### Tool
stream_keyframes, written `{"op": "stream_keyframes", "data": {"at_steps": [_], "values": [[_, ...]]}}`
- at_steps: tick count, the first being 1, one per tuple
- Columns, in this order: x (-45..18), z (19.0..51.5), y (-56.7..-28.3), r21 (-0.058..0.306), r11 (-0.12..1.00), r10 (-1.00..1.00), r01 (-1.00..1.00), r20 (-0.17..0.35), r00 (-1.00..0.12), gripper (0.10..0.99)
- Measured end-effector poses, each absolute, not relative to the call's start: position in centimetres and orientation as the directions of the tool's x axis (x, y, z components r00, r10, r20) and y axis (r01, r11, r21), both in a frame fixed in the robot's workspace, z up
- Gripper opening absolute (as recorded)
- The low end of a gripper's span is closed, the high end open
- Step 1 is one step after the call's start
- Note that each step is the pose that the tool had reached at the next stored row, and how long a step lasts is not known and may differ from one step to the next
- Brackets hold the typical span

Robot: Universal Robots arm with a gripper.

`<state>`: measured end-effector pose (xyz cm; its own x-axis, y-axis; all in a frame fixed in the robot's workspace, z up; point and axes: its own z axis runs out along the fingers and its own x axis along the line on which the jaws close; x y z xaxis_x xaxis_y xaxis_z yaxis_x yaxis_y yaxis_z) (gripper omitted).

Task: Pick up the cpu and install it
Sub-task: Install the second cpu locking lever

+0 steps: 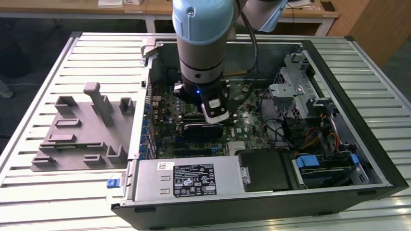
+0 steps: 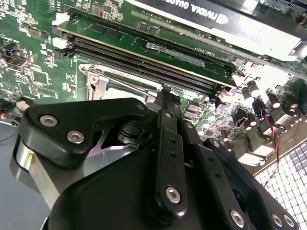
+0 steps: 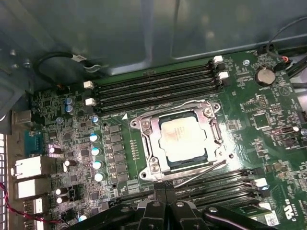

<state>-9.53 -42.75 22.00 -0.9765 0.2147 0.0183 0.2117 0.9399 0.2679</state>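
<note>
We judge the placing step done: the cpu (image 3: 183, 139) lies seated in its socket (image 3: 152, 130), our gripper (image 3: 165, 207) hangs empty just beside it, fingers pressed together.

You looked down on an open computer case (image 1: 359, 159) lying on a slatted metal table (image 1: 38, 192), with a grey moulded fixture (image 1: 83, 130) on the table at the exterior view's left of the case. Inside, a green motherboard (image 3: 249, 110) carried long black memory slots (image 3: 153, 86), and a silver power supply box (image 1: 186, 178) sat at the case's near edge beside bundled cables (image 1: 314, 134).
</note>
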Motion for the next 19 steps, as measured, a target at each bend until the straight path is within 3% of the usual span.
{"op": "stream_keyframes", "data": {"at_steps": [8, 19], "values": [[-10.2, 21.0, -43.1, 0.31, 0.929, 0.203, 0.202, 0.028, -0.979, 0.106], [-10.3, 20.0, -43.2, 0.317, 0.927, 0.202, 0.201, 0.033, -0.979, 0.106]]}}
